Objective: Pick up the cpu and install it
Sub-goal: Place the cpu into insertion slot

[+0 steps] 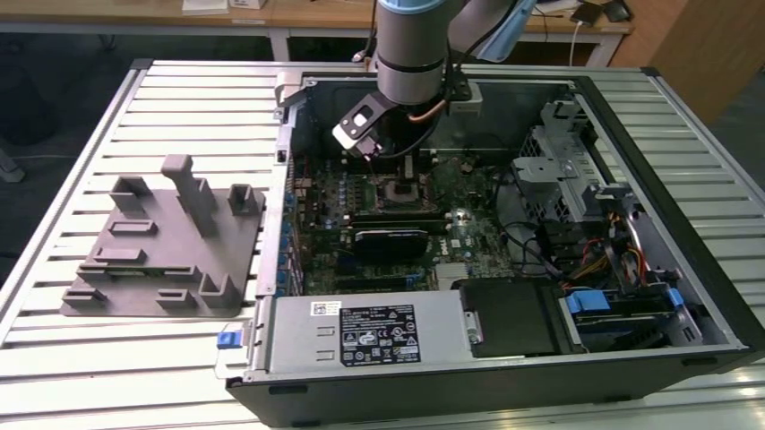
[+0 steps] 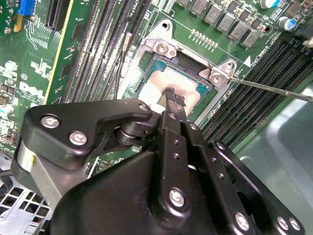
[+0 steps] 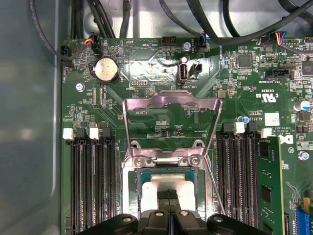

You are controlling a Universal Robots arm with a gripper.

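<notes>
The cpu, a flat square chip with a shiny silver top, lies in the black-framed socket on the green motherboard. In the first wrist view the cpu sits just below the raised metal load plate. My gripper is directly over the chip's middle, its two black fingers pressed together, with the tips at or just above the silver top. I cannot tell whether they touch it. The closed fingertips cover part of the chip. In the exterior view the arm reaches down into the open computer case above the socket.
Memory slots flank the socket on both sides. A thin metal lever rod sticks out beside it. Cables hang near the board's edge. A grey plastic fixture block stands on the slatted table at the exterior view's left. The case walls surround the board.
</notes>
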